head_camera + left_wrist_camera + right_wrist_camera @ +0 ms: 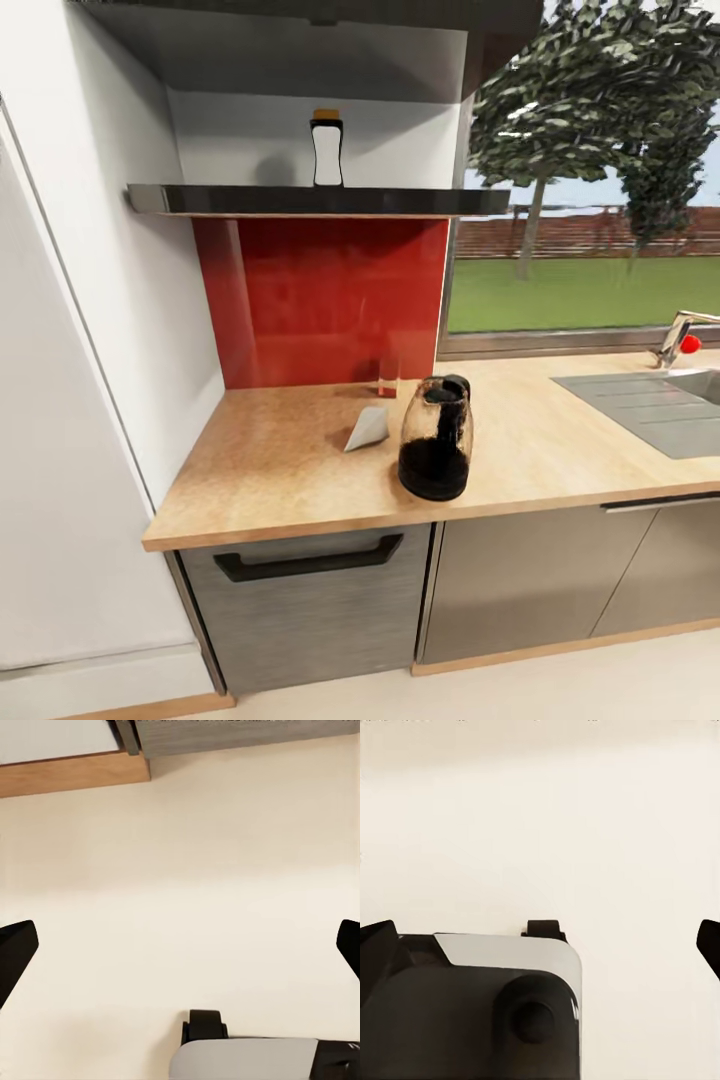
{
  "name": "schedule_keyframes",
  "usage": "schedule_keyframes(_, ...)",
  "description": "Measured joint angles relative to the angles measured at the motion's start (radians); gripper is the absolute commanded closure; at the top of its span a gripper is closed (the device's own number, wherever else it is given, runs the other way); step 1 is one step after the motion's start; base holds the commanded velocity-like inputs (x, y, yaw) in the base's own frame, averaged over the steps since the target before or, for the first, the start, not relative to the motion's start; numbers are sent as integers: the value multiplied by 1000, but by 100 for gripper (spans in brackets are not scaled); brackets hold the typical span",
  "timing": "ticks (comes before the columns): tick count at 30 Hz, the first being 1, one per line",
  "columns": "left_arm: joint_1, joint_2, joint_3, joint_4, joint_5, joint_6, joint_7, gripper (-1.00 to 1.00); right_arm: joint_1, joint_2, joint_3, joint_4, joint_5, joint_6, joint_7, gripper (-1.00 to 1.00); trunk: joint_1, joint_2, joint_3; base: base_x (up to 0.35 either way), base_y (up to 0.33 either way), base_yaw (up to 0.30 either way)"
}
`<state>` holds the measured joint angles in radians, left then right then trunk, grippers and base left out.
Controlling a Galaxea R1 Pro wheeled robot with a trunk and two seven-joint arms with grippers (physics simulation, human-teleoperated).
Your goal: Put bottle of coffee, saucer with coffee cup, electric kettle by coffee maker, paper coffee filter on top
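Note:
The bottle of coffee [327, 150], white with a tan cap, stands on the dark shelf [300, 200] above the red backsplash. On the wooden countertop [270, 470] below lies a white paper coffee filter [365, 428]. Beside it stands a glass jug with a dark lower half and a black lid [436, 438]; I cannot tell whether it is the coffee maker or the kettle. My left gripper [180, 952] and right gripper [540, 945] both hang open over the cream floor, with nothing between their fingers. Saucer and cup are out of view.
A thin clear glass-like object [388, 375] stands against the backsplash. A sink [660, 400] with a tap [680, 340] lies at the right, a white wall panel [60, 400] at the left. Cabinet fronts [300, 600] sit under the counter. Parts of my base [487, 1012] show below the grippers.

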<state>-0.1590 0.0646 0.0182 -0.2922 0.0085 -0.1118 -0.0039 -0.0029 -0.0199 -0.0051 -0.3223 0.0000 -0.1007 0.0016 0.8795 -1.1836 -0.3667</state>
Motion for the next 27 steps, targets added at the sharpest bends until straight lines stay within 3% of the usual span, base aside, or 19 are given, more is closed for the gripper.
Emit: schedule_keyframes(27, 0, 0, 0, 0, -2, 0, 0, -100, 0, 0, 7, 28, 6, -1, 3, -100, -104, 189, 85, 0, 0, 0)
